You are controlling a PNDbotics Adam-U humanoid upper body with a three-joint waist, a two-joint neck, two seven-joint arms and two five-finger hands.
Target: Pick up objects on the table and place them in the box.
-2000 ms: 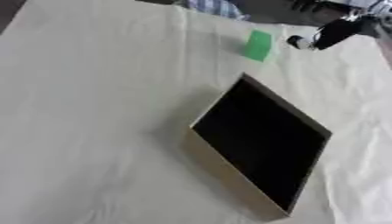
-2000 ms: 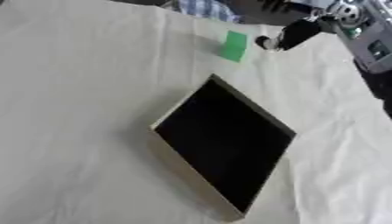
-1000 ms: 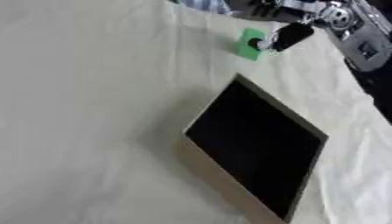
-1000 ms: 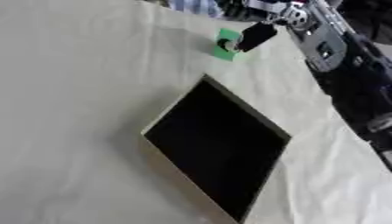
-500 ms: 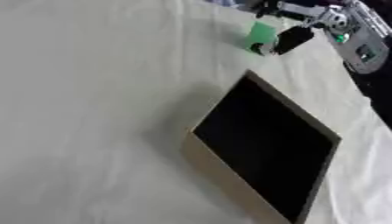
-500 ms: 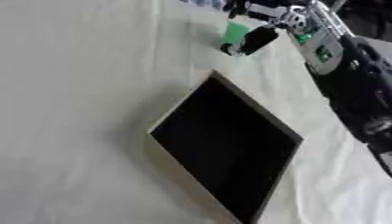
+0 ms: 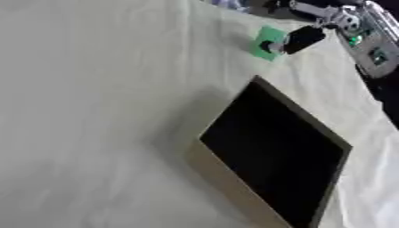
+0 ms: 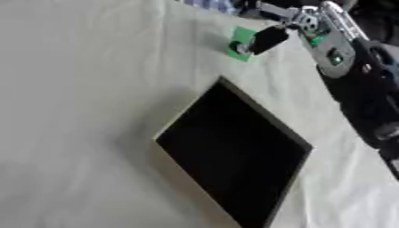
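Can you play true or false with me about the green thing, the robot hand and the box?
1. The green block lies on the table beyond the box. True.
2. The green block is inside the box. False: it is outside, on the cloth.
3. The right hand is at the green block. True.
4. The box is full of toys. False: its dark inside shows nothing.
5. The cloth is red. False: it is cream.

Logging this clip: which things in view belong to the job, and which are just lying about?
Job: green object, right hand reaching onto it, box with its dark inside.
Lying about: cream tablecloth, striped fabric at the far edge.
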